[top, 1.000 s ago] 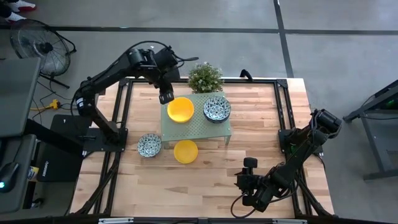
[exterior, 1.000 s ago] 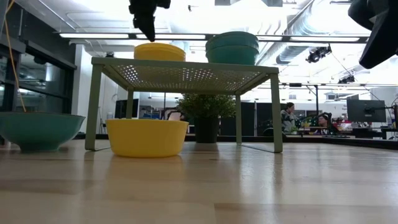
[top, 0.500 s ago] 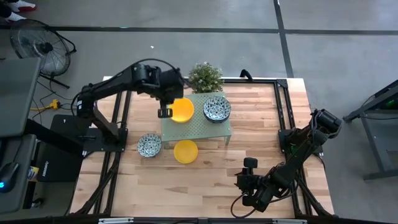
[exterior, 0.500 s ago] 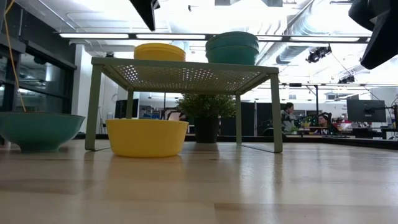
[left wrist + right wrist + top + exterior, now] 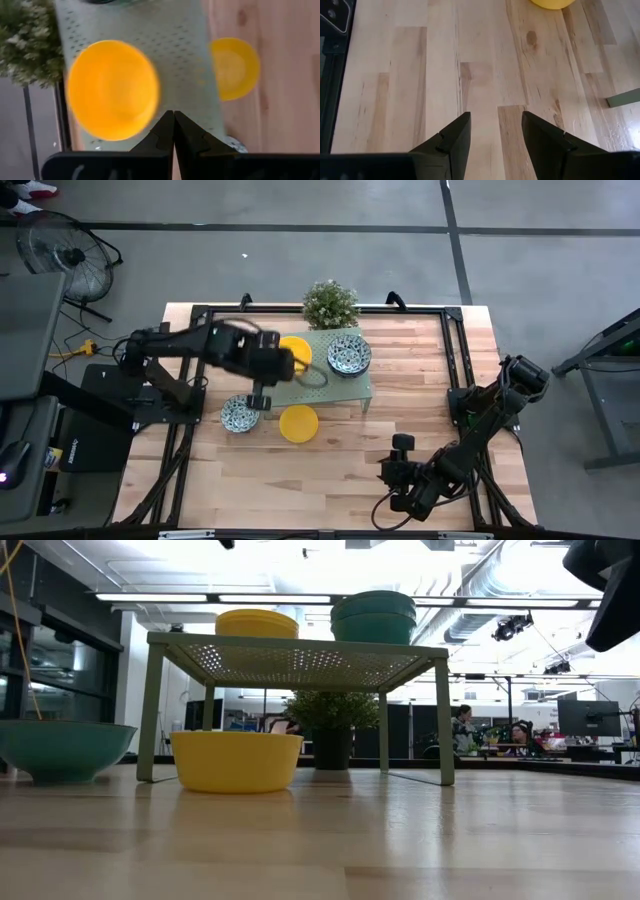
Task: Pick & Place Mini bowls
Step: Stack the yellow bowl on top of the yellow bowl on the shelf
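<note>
Left hand (image 5: 173, 116) is clenched on nothing, fingers pressed tip to tip, hanging above the near-left edge of the green rack (image 5: 345, 387). In the high view it sits between the yellow bowl on the rack (image 5: 295, 352) and the patterned bowl on the bench (image 5: 240, 413). Probably shut to stay compact while the arm travels, not a grasp (no bowl between the fingers).

Bowls: yellow ones and patterned ones (image 5: 349, 354) are on top of the rack, apparently stacked. A yellow bowl on the bench (image 5: 298, 423) sits at the rack's front edge, just in front of it, with the patterned one just to its left. The potted plant (image 5: 331, 302) stands behind the rack, not part of the job. By my reading, the stacks are the sorted pile and the two bench bowls are left to move.

Right hand (image 5: 492, 131) is released, jaws part open, parked low over bare bench (image 5: 420, 75) near the front right, well apart from every bowl; waiting.

Views: the low view alone shows stack height: yellow stack (image 5: 257, 623) and teal-sided stack (image 5: 373, 617) each look more than one bowl deep, and the yellow bowl clearly sits lower than the rack's top. The high view gives layout but hides the stacking. The left wrist view alone confirms the fingers are empty. The low view misses the left hand almost entirely.
</note>
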You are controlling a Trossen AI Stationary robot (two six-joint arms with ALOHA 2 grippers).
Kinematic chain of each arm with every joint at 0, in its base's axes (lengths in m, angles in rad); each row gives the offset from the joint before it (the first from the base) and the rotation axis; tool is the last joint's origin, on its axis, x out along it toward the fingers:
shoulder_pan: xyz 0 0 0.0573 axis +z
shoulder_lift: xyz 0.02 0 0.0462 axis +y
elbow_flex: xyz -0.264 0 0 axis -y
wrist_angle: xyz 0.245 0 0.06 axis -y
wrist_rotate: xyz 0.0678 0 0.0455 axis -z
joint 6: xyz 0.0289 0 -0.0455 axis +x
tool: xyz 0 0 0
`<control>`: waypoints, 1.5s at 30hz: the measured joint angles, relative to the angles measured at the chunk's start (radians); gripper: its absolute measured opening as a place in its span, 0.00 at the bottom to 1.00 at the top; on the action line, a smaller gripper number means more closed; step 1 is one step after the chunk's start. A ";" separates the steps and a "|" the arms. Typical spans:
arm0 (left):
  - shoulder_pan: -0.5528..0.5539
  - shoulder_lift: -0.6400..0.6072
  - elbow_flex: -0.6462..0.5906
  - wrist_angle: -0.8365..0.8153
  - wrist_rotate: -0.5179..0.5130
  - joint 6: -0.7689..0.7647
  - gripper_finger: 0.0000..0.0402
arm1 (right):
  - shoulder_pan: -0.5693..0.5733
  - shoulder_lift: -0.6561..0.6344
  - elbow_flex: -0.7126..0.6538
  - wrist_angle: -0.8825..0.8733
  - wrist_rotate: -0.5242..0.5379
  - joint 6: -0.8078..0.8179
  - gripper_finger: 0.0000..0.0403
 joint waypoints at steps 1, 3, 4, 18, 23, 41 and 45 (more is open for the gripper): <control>-0.025 0.000 -0.006 0.001 -0.003 -0.016 0.00 | 0.002 0.000 0.000 0.000 -0.002 0.001 0.41; -0.072 0.000 -0.024 0.002 -0.004 -0.050 0.00 | 0.005 0.000 0.000 0.000 0.000 0.002 0.41; -0.095 0.000 -0.035 0.002 -0.005 -0.068 0.00 | 0.005 0.000 0.000 0.000 0.000 0.002 0.41; -0.301 0.000 -0.305 0.310 -0.006 -0.158 0.00 | 0.005 0.000 0.000 0.000 0.001 0.002 0.41; -0.318 0.000 -0.433 0.483 0.011 -0.154 0.00 | 0.005 0.000 0.000 0.000 -0.004 0.005 0.41; -0.315 0.000 -0.675 0.819 0.007 -0.123 0.00 | 0.005 0.000 0.000 0.000 -0.005 0.005 0.41; -0.315 0.004 -0.700 0.868 0.007 -0.127 0.00 | 0.005 0.000 0.000 0.000 -0.005 0.006 0.41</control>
